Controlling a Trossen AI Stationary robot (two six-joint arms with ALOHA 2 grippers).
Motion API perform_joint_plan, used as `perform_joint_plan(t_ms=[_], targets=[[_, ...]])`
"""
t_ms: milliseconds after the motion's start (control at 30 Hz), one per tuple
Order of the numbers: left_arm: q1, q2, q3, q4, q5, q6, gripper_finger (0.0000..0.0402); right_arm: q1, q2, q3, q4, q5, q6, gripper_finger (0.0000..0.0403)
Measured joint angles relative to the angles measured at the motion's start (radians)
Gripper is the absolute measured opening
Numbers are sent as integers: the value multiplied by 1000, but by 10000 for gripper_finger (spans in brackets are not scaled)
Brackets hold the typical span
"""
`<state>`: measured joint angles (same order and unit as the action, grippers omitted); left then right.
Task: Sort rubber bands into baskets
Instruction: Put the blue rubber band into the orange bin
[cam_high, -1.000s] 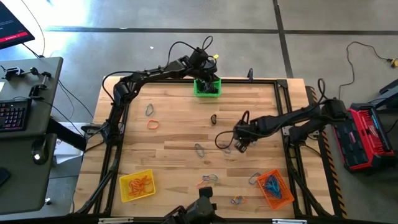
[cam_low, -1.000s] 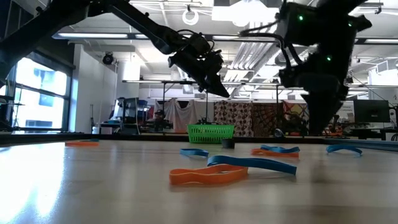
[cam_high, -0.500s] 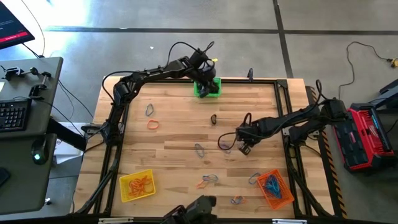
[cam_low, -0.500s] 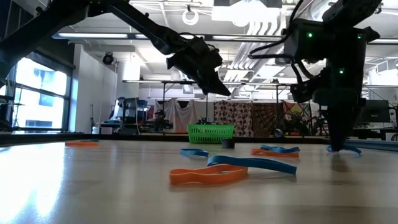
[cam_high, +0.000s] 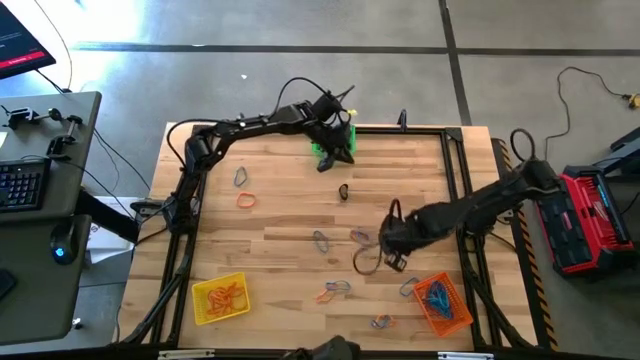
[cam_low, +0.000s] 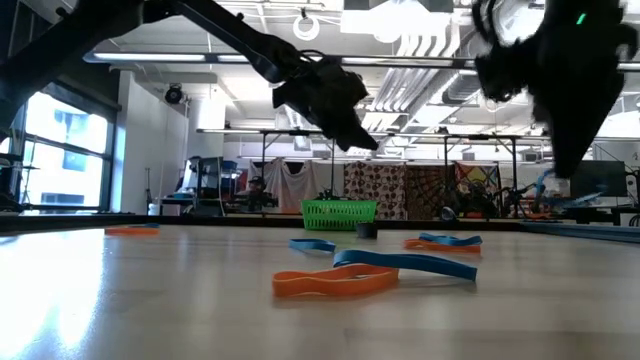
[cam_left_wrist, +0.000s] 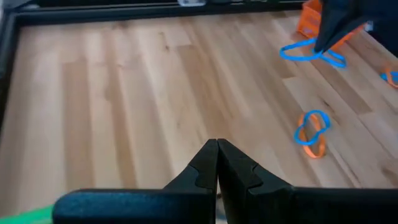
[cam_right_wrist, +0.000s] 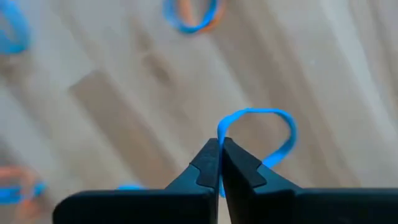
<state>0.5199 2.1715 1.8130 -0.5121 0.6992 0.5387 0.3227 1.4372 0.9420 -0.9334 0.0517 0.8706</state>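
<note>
The right gripper (cam_right_wrist: 219, 144) is pinched shut on 1 blue band (cam_right_wrist: 264, 134), which hangs as a loop past the fingertips. It is carried clear of the table (cam_high: 280, 215), just up-table from the orange basket (cam_high: 442, 304), probably so the loop can be dropped in without dragging. That basket already holds blue bands, so it looks like the right home for this one.

The left gripper (cam_left_wrist: 217, 149) is closed on nothing, hovering right beside the green basket (cam_high: 322, 148) at the far edge, as if finished with a drop there.

The yellow basket (cam_high: 220, 298), well across the table from the orange basket, holds orange bands. Loose bands still lie on the wood: an orange-and-blue pair (cam_high: 335, 289) near the orange basket, a black one (cam_high: 343, 191) midway toward the green basket, and others scattered.
</note>
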Motion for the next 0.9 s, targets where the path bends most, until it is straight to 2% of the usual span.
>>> perform_joint_plan(t_ms=[333, 700, 800, 900], targets=[[-66, 0, 0, 9, 28, 5, 0, 301, -1, 204, -185, 23, 357, 1], [-150, 0, 0, 40, 28, 9, 0, 624, -1, 223, -161, -5, 921, 0], [-176, 0, 0, 76, 28, -5, 0, 682, 6, 223, -162, 47, 1014, 0], [-208, 0, 0, 128, 28, -23, 0, 710, 41, 222, -164, 98, 1040, 0]])
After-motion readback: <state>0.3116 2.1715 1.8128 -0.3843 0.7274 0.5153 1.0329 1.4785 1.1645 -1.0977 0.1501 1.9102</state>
